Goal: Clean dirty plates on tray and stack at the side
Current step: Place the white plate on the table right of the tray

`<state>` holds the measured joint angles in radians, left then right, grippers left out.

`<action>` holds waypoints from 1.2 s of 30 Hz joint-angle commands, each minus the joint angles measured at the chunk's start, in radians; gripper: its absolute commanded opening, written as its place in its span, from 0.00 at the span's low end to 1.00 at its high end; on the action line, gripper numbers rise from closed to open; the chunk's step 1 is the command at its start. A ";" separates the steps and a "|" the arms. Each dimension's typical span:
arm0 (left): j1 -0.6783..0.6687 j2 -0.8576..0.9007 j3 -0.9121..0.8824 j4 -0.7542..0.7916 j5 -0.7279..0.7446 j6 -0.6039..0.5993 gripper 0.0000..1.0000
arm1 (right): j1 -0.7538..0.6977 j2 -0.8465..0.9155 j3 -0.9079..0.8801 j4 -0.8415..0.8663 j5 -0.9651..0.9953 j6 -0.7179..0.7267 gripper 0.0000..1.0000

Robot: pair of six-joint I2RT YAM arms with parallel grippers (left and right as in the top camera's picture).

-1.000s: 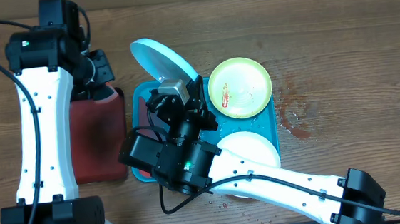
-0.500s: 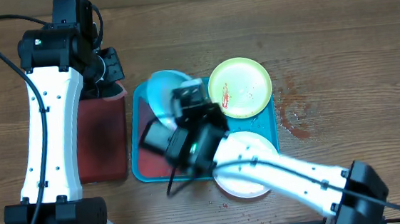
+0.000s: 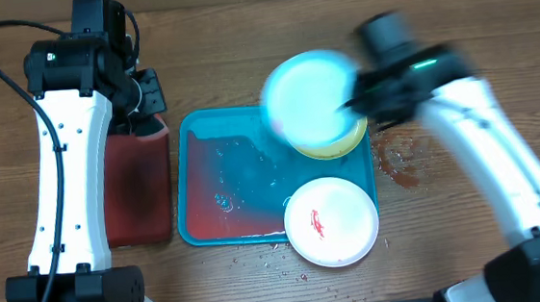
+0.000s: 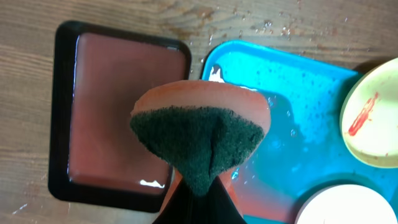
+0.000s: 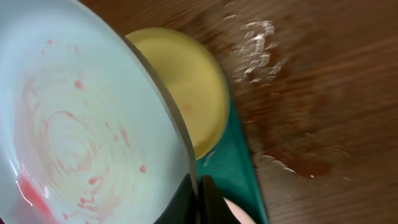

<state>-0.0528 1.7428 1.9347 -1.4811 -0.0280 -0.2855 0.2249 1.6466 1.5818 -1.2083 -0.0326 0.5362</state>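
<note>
My right gripper [image 5: 198, 198] is shut on the rim of the light blue plate [image 5: 81, 124], which carries faint pink smears and hangs tilted over the yellow-green plate [image 5: 186, 81]. From overhead, the light blue plate [image 3: 306, 95] and right gripper [image 3: 353, 106] are motion-blurred above the turquoise tray's [image 3: 228, 164] far right corner. The cream plate [image 3: 332, 221], with a red smear, lies on the tray's near right corner. My left gripper [image 4: 198, 186] is shut on an orange sponge [image 4: 199, 130], dark green face towards the camera, held between the two trays.
A black-rimmed dark red tray [image 4: 118, 112] sits left of the turquoise one. Reddish water pools in the turquoise tray [image 4: 273, 87]. Wet splashes [image 3: 401, 155] mark the wood to the right of the tray.
My right arm has swung from the middle of the tray to the far right, carrying the light blue plate with it. The cream plate's red smear is uncovered. The left arm shifted slightly right, then held still.
</note>
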 commanded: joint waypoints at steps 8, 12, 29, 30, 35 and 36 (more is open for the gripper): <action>-0.002 -0.014 0.016 -0.015 0.006 0.027 0.04 | -0.501 -0.040 -0.124 -0.015 -0.172 -0.101 0.04; -0.002 -0.013 0.016 -0.013 0.007 0.027 0.04 | -0.564 -0.040 -0.264 0.039 -0.125 -0.099 0.04; -0.002 -0.013 0.016 -0.010 0.024 0.024 0.04 | -0.587 -0.027 -0.607 0.407 0.002 -0.097 0.49; -0.002 -0.013 0.016 -0.010 0.024 0.024 0.04 | -0.587 -0.027 -0.597 0.377 -0.012 -0.101 0.52; -0.002 -0.013 0.016 -0.008 0.024 0.024 0.04 | -0.585 -0.036 -0.490 0.156 -0.190 -0.230 0.55; -0.002 -0.013 0.016 -0.007 0.024 0.024 0.04 | -0.584 -0.041 -0.465 0.101 -0.230 -0.261 0.55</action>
<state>-0.0528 1.7428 1.9347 -1.4948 -0.0120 -0.2783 -0.3595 1.6299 1.0199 -1.0264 -0.1242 0.3820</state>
